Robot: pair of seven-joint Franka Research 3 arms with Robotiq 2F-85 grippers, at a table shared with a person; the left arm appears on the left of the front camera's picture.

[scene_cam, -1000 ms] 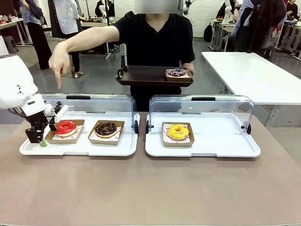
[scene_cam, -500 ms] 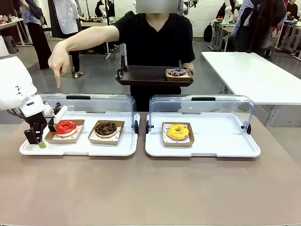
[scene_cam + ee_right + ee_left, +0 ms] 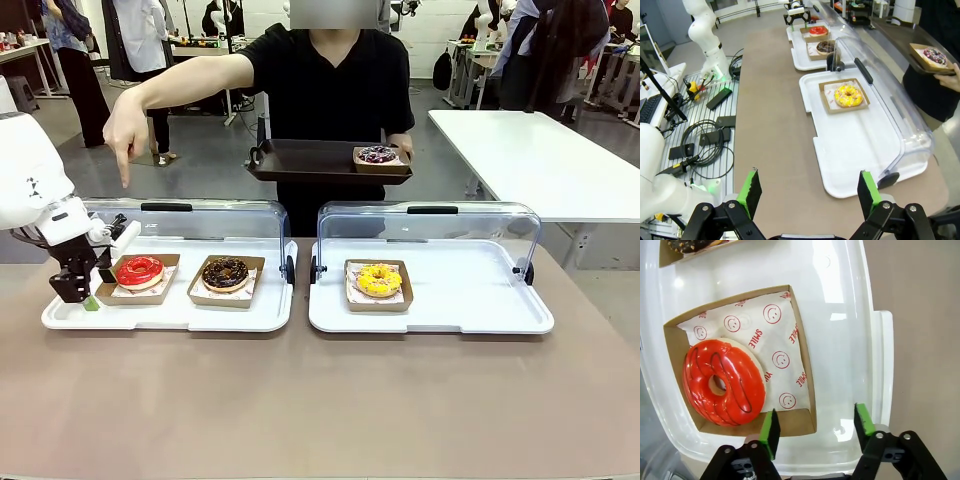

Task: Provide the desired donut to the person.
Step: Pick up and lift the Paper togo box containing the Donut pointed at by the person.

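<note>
Front view: since a second before, the left arm's white body had edged leftward, while the left gripper (image 3: 90, 285) stayed at the red donut's (image 3: 140, 270) cardboard box (image 3: 165, 292) on the left tray (image 3: 200, 314); the person's hand (image 3: 125, 130) kept pointing down above it. Left wrist view: jaws stood apart, the box's corner between the pads. Right wrist view: the right gripper (image 3: 807, 192) hung open and empty above the table (image 3: 775, 125).

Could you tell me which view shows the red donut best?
Left wrist view: it looks down on the red donut, close up. Front view shows the donut small, side-on; right wrist view shows it tiny, far off.
</note>
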